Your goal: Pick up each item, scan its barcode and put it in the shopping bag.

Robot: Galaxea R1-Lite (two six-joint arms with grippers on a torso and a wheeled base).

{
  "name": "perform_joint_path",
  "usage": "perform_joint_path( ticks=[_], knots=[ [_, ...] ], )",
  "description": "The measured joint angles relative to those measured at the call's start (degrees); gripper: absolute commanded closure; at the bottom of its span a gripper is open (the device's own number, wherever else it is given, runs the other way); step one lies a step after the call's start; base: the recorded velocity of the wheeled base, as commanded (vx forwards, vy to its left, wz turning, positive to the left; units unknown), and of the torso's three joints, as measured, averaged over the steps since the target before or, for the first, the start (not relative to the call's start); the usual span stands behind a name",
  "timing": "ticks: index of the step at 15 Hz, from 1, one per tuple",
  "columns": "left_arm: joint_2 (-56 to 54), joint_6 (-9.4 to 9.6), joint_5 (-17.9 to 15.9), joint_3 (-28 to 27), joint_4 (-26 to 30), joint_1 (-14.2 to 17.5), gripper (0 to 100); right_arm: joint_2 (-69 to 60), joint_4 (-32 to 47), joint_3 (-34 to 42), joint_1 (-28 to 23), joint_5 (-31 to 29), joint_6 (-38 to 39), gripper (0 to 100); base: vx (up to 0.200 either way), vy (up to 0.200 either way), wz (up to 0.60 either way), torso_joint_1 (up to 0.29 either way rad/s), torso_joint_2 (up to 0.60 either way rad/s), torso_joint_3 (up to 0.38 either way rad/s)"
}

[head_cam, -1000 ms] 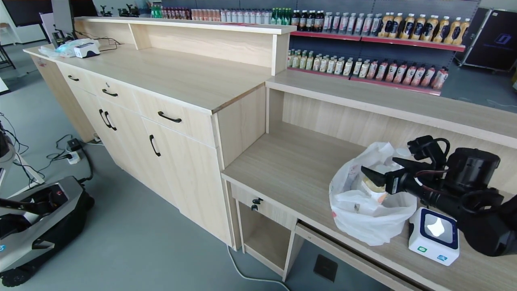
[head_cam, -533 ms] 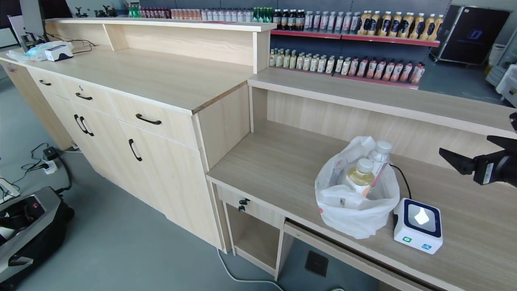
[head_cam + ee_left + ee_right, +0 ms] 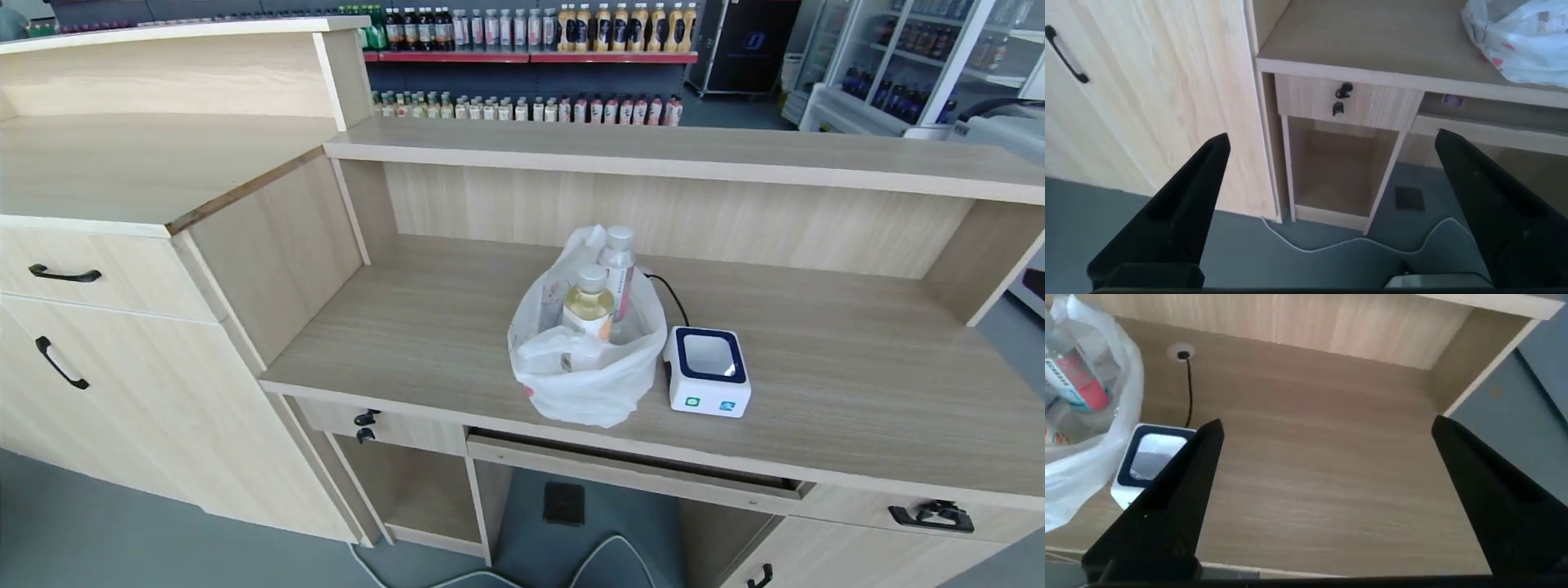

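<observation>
A white plastic shopping bag stands on the lower wooden counter. It holds a yellow-drink bottle and a taller clear bottle with a pink label, both upright. A white barcode scanner with a dark-framed window sits just right of the bag, almost touching it. My right gripper hangs open and empty in front of the bare counter to the right of the scanner and bag. My left gripper is open and empty, facing the desk's left cubby, the bag on the counter beyond.
A raised ledge and side walls box in the counter's back and ends. A taller cabinet with drawers stands to the left. A black cable runs behind the scanner. Shelves of bottles line the far wall.
The head camera has swung right, so the whole picture shifted. My right gripper, over the bag a second ago, has drawn away to the right. The bottles stay in the bag.
</observation>
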Motion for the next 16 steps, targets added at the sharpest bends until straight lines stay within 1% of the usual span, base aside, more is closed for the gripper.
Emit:
perform_joint_path(
  ticks=[1,3,7,10,13,16],
  knots=[
    [0.0,0.0,0.0,0.0,0.0,0.0,0,-1.4,0.0,0.1,0.0,-0.2,0.0,0,0.0,0.0,0.0,-0.266,0.5,0.217],
    [0.0,0.0,0.0,0.0,0.0,0.0,0,-4.8,-0.3,3.8,-0.1,-0.3,-0.3,0,0.0,0.0,0.0,-0.115,0.2,0.102],
    [0.0,0.0,0.0,0.0,0.0,0.0,0,-14.7,-0.5,14.1,-0.2,-0.3,-0.3,0,0.0,0.0,0.0,-0.021,0.04,0.017],
    [0.0,0.0,0.0,0.0,0.0,0.0,0,-22.0,-2.0,23.1,0.6,0.1,2.6,0,0.0,0.0,0.0,0.0,0.0,0.0],
    [0.0,0.0,0.0,0.0,0.0,0.0,0,-27.6,-2.6,30.0,2.6,0.1,5.1,0,0.0,0.0,0.0,0.0,0.0,0.0],
    [0.0,0.0,0.0,0.0,0.0,0.0,0,-35.2,-2.4,36.6,6.8,0.0,4.8,0,0.0,0.0,0.0,0.0,0.0,0.0]
  ],
)
